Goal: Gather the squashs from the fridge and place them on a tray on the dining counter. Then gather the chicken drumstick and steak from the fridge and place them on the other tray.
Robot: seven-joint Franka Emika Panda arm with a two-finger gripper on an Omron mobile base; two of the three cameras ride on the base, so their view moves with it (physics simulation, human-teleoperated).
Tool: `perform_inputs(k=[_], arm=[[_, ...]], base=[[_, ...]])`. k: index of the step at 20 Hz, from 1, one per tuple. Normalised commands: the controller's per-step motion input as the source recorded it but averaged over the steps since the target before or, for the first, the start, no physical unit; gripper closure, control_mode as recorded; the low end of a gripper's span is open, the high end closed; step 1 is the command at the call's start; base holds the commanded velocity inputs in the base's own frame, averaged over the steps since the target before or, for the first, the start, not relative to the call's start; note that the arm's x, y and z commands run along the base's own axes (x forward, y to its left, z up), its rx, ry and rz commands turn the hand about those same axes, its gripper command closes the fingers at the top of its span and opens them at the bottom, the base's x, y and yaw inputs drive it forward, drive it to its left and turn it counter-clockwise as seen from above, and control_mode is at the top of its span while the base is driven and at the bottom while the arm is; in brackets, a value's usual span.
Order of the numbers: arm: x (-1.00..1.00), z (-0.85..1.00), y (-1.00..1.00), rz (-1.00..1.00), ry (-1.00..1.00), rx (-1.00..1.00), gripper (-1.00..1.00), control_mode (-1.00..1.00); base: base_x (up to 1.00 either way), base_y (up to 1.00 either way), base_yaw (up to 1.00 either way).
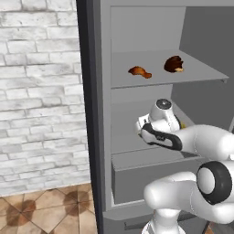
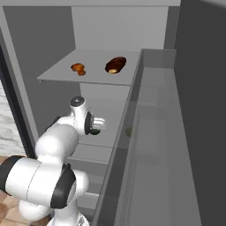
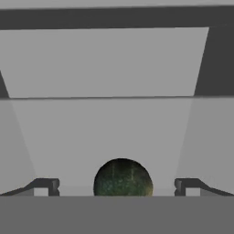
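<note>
The fridge [image 1: 98, 114] is standing open, and the arm is being reached into its middle compartment. In the hand view the gripper [image 3: 117, 185] is being held wide apart, with nothing gripped. A round dark green squash [image 3: 123, 178] is lying between the two fingertips [image 3: 48, 185] at 6 o'clock, not touched by them. On the upper shelf [image 1: 201, 68] the chicken drumstick [image 1: 140, 71] is resting, with the steak [image 1: 174, 64] near it at about 2 o'clock, the two lying apart.
</note>
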Motion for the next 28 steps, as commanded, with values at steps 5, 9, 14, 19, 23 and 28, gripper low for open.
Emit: perform_inputs(k=[5,9,14,19,23,28], arm=[[0.42,-0.35,0.0,0.0,0.0,0.01,-1.0,-1.0],[0.42,-0.15,0.0,0.0,0.0,0.02,-1.0,-1.0],[0.26,-0.14,0.0,0.0,0.0,0.0,-1.0,-1.0],[0.01,-0.18,0.0,0.0,0.0,0.0,-1.0,-1.0],[0.0,-0.19,0.0,0.0,0.0,0.0,-1.0,-1.0],[0.0,-0.14,0.0,0.0,0.0,0.0,-1.0,-1.0]], base=[[0.0,0.0,0.0],[0.0,0.0,0.0],[0.0,0.0,0.0],[0.0,0.0,0.0],[0.0,0.0,0.0],[0.0,0.0,0.0]])
